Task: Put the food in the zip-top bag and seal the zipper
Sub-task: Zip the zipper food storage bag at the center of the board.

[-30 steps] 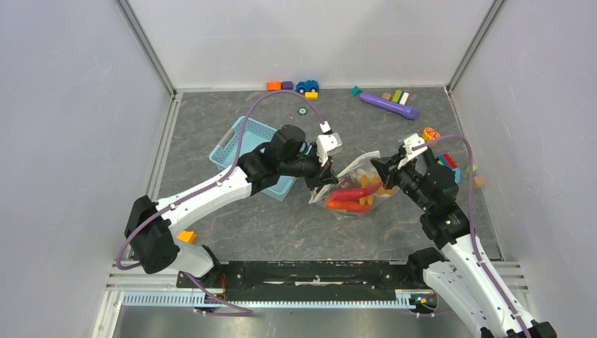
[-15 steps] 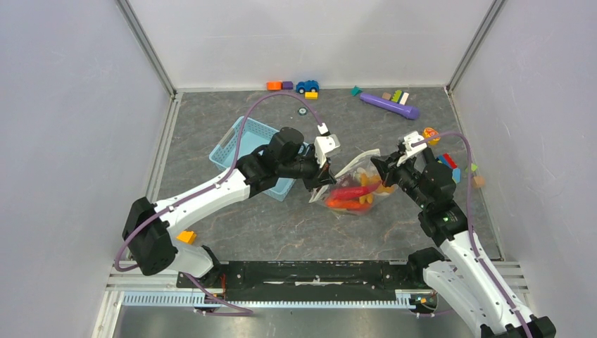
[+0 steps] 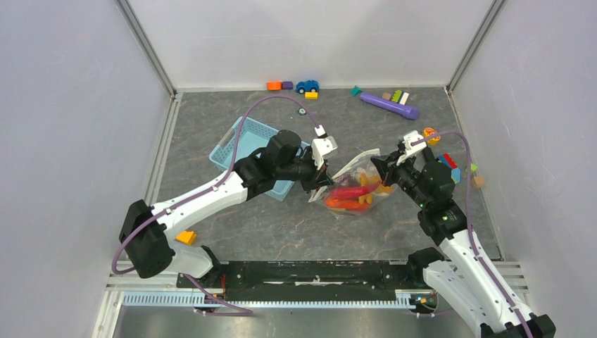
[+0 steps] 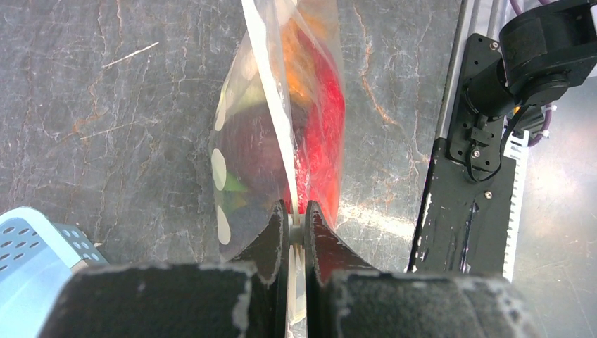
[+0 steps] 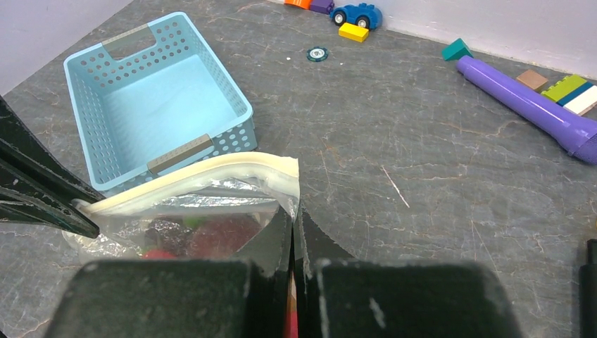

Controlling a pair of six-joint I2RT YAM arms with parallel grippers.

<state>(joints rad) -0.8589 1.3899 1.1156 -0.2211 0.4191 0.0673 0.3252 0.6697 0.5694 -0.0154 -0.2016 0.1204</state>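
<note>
Between the black fingers of the left gripper point(image 4: 296, 211), which are pressed almost together, runs the thin pale zipper point(image 4: 271, 91) of the clear plastic zip-top bag point(image 4: 236, 162) printed with pale round dots. The fingers pinch this strip at one end. A small white piece sits in the narrow gap, but it is too covered to say if it is the slider tab. The right gripper point(image 5: 292, 215) is fully closed on the opposite upper corner of the bag, just under the other end of the zipper. The bag is stretched between the two grippers near the middle of the grey stone-patterned tabletop point(image 3: 281, 225), a little toward its right edge. Whether its bottom rests on the tabletop I cannot tell.

The small plastic toy food point(image 3: 350, 191) is inside the bag. Red and orange pieces show well, while a dark maroon piece and something green are only blurred shapes behind the plastic. Whether the zipper is pressed shut along its whole length cannot be made out.

Near the bag on the left stands a light-blue perforated plastic basket point(image 3: 239, 144), partly covered by the left arm in the top view. A long purple cylinder point(image 3: 389, 105) lies near the far right corner with small coloured blocks point(image 3: 398, 95) beside it. A blue toy car point(image 3: 307, 86) stands at the middle of the far edge, and a small round disc point(image 3: 303, 110) lies a little nearer. More coloured pieces point(image 3: 450, 165) near the right edge are half hidden by the right arm.
</note>
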